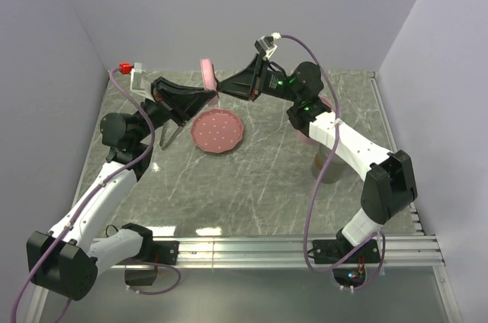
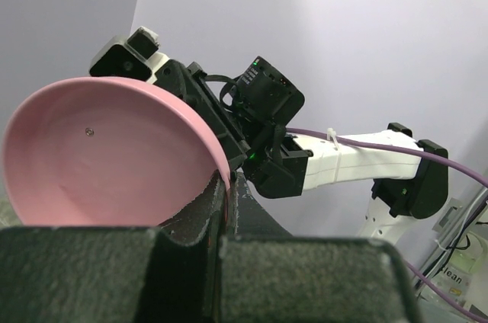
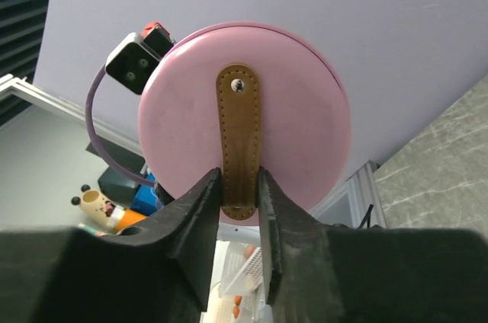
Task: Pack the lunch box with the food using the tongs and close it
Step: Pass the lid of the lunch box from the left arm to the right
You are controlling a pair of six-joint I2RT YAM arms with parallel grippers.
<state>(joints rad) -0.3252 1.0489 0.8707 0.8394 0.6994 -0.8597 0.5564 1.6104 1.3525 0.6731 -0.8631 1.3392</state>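
Note:
The pink lid (image 1: 206, 71) of the lunch box hangs edge-on in the air above the table's back. My left gripper (image 1: 214, 97) is shut on its rim; in the left wrist view the lid (image 2: 99, 155) fills the left and the fingers (image 2: 226, 182) pinch its edge. From the right, my right gripper (image 3: 239, 176) has both jaws pressed against the brown strap (image 3: 239, 125) on the lid's top (image 3: 305, 125). The olive-grey tub (image 1: 325, 164) and the pink tub (image 1: 304, 134) stand partly hidden under the right arm. The silver tongs (image 1: 171, 135) lie left of the plate. The food is out of view.
A flat pink dotted plate (image 1: 218, 131) lies on the marble table below the two grippers. Purple walls close in at the back and on both sides. A metal rail (image 1: 305, 247) runs along the near edge.

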